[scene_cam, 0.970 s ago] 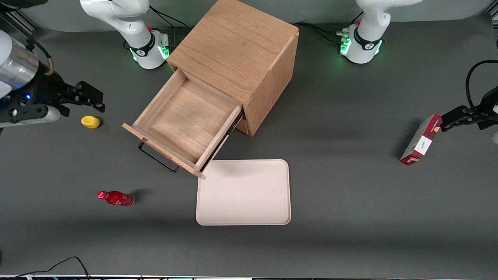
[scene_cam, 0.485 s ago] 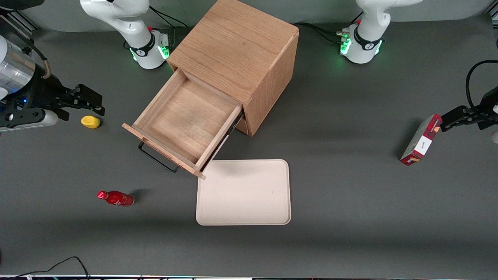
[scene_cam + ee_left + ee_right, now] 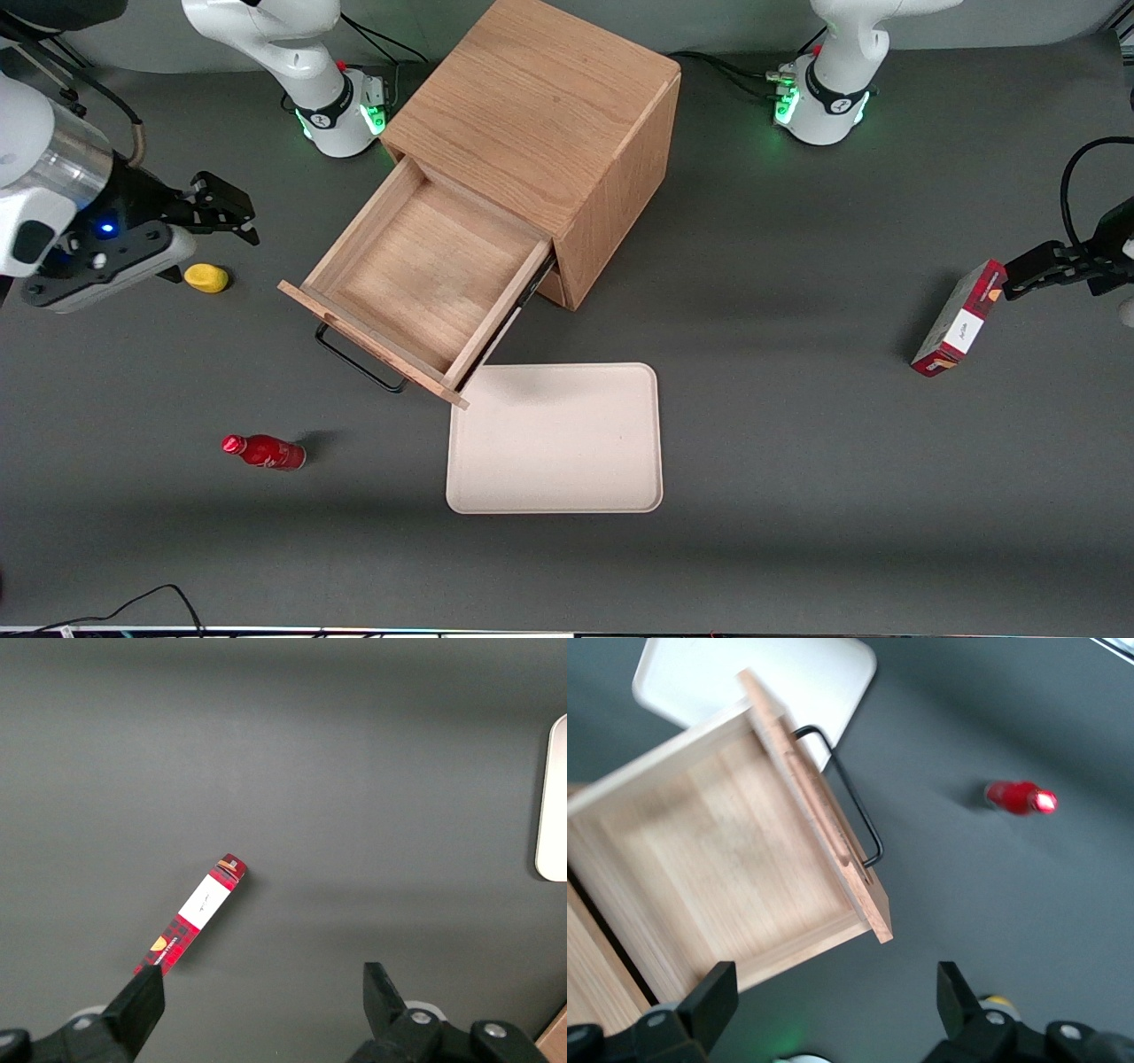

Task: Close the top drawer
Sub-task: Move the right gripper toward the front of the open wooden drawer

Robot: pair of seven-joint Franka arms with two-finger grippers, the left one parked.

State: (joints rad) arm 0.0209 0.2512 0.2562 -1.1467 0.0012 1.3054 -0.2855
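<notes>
While the top drawer (image 3: 423, 282) stands pulled fully out of the wooden cabinet (image 3: 542, 133), its front panel and black handle (image 3: 356, 363) face the camera-near side, angled toward the working arm's end of the counter. The end effector (image 3: 232, 213) hovers released and empty, well apart sideways, so the push must run along the drawer's slide into the cabinet.

Right arm: white links, silver wrist collar, black wrist unit with a blue light lit. Held above the counter (image 3: 797, 549) near its edge at the working arm's end. Gripper (image 3: 232, 213): black, two fingers (image 3: 713, 997) spread apart, nothing between them, raised clear of the counter, tips directed almost straight down at the counter.
</notes>
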